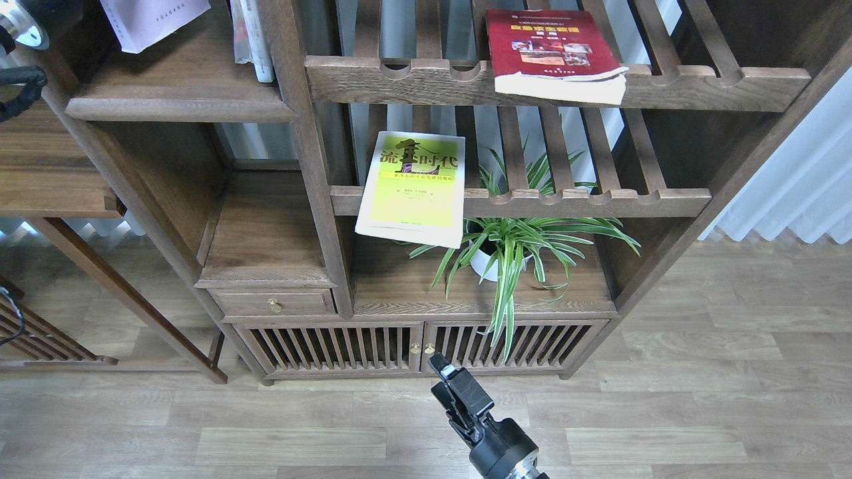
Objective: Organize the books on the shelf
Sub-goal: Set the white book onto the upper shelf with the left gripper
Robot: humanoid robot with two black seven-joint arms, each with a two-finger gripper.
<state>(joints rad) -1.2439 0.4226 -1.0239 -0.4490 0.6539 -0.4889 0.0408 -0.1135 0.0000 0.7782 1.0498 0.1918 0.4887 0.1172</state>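
Head view shows our lavender-white paperback (154,23) above the solid shelf board (180,100), top left; what grips it is out of frame. Right of that board, the yellow-green book (414,186) and dark red book (549,53) lie on slatted racks, so we judge two remain. Far below the board, our right end effector (444,378) hangs over the floor, empty; its jaws' state we cannot tell.

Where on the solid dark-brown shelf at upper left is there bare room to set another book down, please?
The solid shelf is bare across its middle and front, between the lavender-white book at its back left and the upright books against the post on its right. The slatted racks are less crowded, though the red book and yellow-green book overhang their rails.
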